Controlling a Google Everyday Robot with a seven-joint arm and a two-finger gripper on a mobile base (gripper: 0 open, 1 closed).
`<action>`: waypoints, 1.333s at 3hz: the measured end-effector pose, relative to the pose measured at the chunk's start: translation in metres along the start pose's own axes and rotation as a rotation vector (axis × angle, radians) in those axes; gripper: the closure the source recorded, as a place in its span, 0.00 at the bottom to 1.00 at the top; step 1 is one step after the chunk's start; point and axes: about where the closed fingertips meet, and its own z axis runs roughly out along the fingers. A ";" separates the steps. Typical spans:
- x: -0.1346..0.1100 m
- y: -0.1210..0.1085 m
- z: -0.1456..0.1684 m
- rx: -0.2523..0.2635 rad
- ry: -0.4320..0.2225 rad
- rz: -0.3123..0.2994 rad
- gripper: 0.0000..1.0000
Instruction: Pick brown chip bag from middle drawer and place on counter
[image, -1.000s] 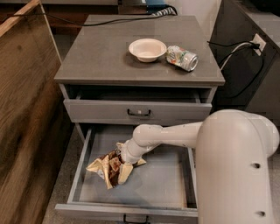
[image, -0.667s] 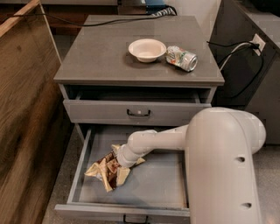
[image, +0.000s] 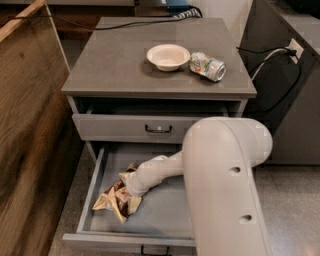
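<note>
The brown chip bag (image: 113, 200) lies crumpled on the floor of the open middle drawer (image: 92, 192), at its front left. My gripper (image: 129, 192) is down in the drawer at the bag's right side, touching it or pressed into it. My white arm (image: 225, 175) reaches in from the right and hides the drawer's right half. The grey counter (image: 120, 60) is the cabinet's top, above the drawers.
A white bowl (image: 168, 56) and a silver-green can (image: 207, 66) lying on its side sit on the counter. The upper drawer (image: 158, 129) is slightly open. A brown wooden panel (image: 25, 130) stands to the left. A cable and a wall outlet (image: 295, 48) are on the right.
My arm has swung left across the drawer. The gripper has moved left with it, and the bag has shifted a little to the left and front.
</note>
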 end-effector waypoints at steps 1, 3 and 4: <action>-0.001 -0.004 0.007 0.015 0.012 0.005 0.40; -0.004 -0.010 -0.029 0.052 0.012 0.064 0.86; -0.012 -0.006 -0.071 0.072 0.012 0.096 1.00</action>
